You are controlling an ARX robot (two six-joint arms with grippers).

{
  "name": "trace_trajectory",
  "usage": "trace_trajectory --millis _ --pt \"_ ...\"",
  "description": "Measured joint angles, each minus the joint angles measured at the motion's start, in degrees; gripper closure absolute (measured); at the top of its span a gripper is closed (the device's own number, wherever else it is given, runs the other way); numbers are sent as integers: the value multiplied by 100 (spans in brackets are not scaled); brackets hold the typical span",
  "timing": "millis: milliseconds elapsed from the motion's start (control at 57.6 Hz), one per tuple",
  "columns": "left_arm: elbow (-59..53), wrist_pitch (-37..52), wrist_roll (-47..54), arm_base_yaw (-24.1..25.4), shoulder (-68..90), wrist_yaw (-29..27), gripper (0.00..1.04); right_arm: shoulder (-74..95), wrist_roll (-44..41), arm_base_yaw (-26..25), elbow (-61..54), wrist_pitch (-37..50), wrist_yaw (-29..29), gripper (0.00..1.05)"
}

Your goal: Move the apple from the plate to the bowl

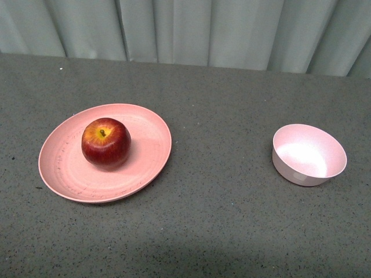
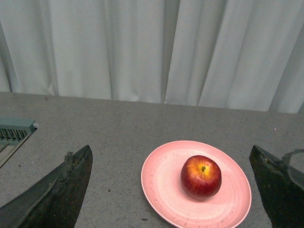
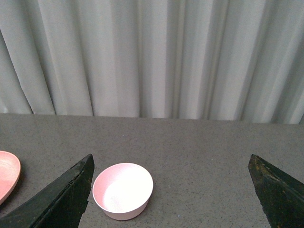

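Note:
A glossy dark-red apple with a yellow patch round its stem sits on the wide salmon-pink plate at the left of the grey table. The small pale pink bowl stands empty at the right. Neither arm shows in the front view. In the left wrist view the apple rests on the plate ahead of my left gripper, which is open and well short of it. My right gripper is open too, with the bowl ahead near one finger and the plate's edge at the side.
A pale grey curtain hangs behind the table's far edge. A grey-green ribbed fixture shows at the edge of the left wrist view. Bare grey tabletop lies between plate and bowl.

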Motion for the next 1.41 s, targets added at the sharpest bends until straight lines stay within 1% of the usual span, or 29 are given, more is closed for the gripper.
trace_trajectory --millis 35,52,69,87,104,139,191,260,365,417,486,642,885,1024,1163,1406 --pt "0 0 0 0 0 4 7 216 -214 293 17 114 999 9" --pt "0 0 0 0 0 2 7 295 -256 365 31 131 1250 9" --pt "0 0 0 0 0 -4 7 474 -308 485 57 153 1727 9" --pt "0 0 -2 0 0 -13 7 667 -337 551 70 192 2076 9" --pt "0 0 0 0 0 -9 7 872 -358 564 79 256 2317 9" --pt "0 0 0 0 0 -4 7 1198 -391 549 79 404 2446 9" --pt "0 0 0 0 0 -9 7 1792 -391 466 92 765 2269 9" --pt "0 0 0 0 0 2 7 2927 -389 323 267 1451 1582 9" --pt "0 0 0 0 0 0 7 4472 -446 267 688 2435 916 9" --pt "0 0 0 0 0 0 7 5237 -516 271 966 2752 647 9" --pt "0 0 0 0 0 0 7 6076 -623 317 1305 2970 391 9" --pt "0 0 0 0 0 2 7 7709 -942 573 2192 2758 -109 9" --pt "0 0 0 0 0 0 7 9423 -1346 975 3423 2079 -393 9" --pt "0 0 0 0 0 0 7 10137 -1467 1086 3919 1644 -581 9" --pt "0 0 0 0 0 0 7 10655 -1530 1161 4336 1303 -629 9" --pt "0 0 0 0 0 0 7 11352 -1683 1268 4874 970 -800 9"
